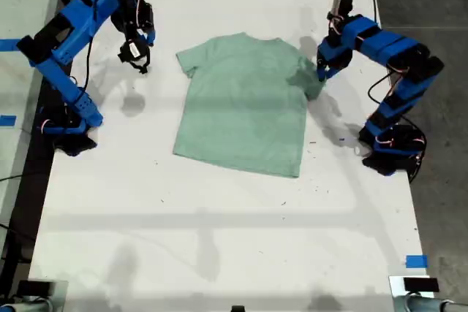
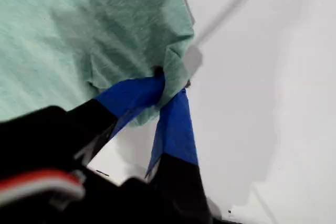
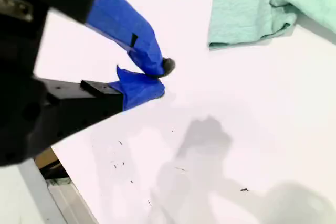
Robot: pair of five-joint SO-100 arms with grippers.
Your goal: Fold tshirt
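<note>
The near part of the white desk [image 1: 219, 253] carries only soft shadows and, at the exterior view's near right corner, a strip of blue tape [image 1: 415, 261]. Farther in, toward the middle of the far half, the tshirt [image 1: 245, 104] lies spread flat on the desk, its hem toward the near side and its collar toward the far side. The sleeve on the exterior view's left lies flat and open, while the sleeve on the exterior view's right is bunched and lifted into a darker fold.

My first gripper [image 1: 319, 72] reaches in from the exterior view's right, its arm's base standing near the desk's right edge. In the first wrist view its blue jaws are pressed onto the puckered sleeve edge of the tshirt [image 2: 94, 35], pinching the cloth between the tips of my first gripper [image 2: 169, 85].

On the exterior view's left, my second gripper [image 1: 136, 52] hangs above bare desk, just beside the flat sleeve and apart from it. In the second wrist view my second gripper [image 3: 157, 80] has its jaws drawn nearly together, holding nothing, with the sleeve of the tshirt [image 3: 247, 9] lying beyond them.
</note>
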